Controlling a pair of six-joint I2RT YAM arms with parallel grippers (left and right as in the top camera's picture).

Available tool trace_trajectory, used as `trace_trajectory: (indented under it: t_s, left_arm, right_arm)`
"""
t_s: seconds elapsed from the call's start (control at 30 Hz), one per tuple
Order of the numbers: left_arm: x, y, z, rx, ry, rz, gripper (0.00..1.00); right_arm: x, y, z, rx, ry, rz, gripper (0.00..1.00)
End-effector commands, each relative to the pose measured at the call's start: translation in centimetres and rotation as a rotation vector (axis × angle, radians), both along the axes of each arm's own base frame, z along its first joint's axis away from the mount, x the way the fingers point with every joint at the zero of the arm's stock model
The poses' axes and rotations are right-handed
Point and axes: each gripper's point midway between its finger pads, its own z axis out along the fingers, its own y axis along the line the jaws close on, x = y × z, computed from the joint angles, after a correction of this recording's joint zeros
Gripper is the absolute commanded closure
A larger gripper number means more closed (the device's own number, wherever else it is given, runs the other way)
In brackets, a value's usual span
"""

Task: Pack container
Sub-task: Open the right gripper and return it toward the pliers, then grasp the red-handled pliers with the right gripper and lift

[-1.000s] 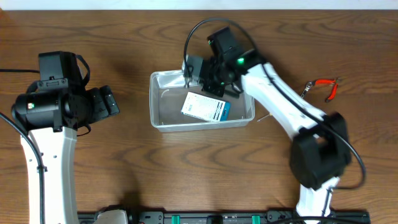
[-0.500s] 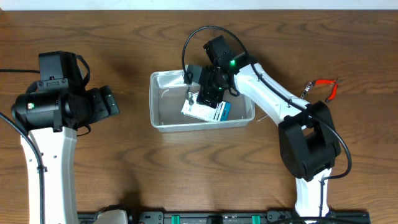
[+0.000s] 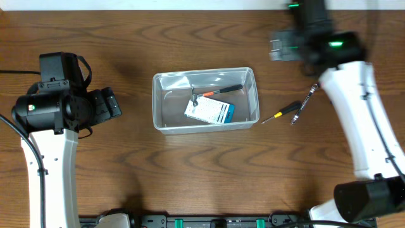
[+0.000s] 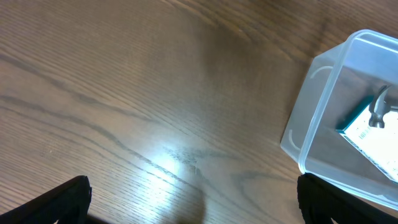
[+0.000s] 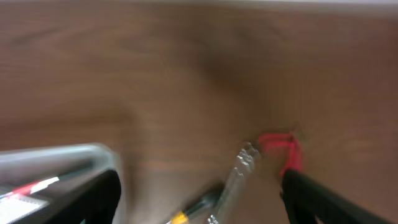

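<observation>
The clear container [image 3: 205,125] stands mid-table. Inside it a white-and-blue box [image 3: 209,112] lies flat, and a hammer [image 3: 216,92] with an orange-and-black handle rests across the box's far edge. My right gripper [image 3: 279,49] hangs blurred over the bare wood at the back right, away from the container; in its wrist view it [image 5: 202,200] is open and empty. My left gripper [image 3: 109,104] hovers left of the container, open with only wood between its fingers [image 4: 65,199]. The container's corner [image 4: 320,118] shows in the left wrist view at right.
A screwdriver [image 3: 283,112] with a yellow band and a slim metal tool [image 3: 304,102] lie right of the container. Red-handled pliers [image 5: 283,149] lie beyond them in the right wrist view; the right arm covers them from above.
The right gripper opened and left the hammer in the container, then swung quickly up and right to the back of the table. The left arm has not moved.
</observation>
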Motion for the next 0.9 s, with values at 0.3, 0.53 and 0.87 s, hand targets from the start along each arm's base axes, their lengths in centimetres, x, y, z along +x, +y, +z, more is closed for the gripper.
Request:
trace_trajectory:
  t_s: [0.3,0.53,0.87]
  left_arm:
    - [-0.3,0.3,-0.1,0.007,0.006,0.025,0.02]
    - [-0.3,0.3,-0.1,0.007,0.007,0.025,0.02]
    - [-0.4,0.3,-0.1,0.007,0.007,0.024,0.02]
  right_arm:
    - [-3.5,-17.2,-9.3,0.150,0.275,-0.616,0.02]
    - [-3.7,-20.2,-15.7,0.159,0.429,-0.606,0.03]
    - [-2.4,-19.7,-23.1,0.226,0.546,-0.518,0.05]
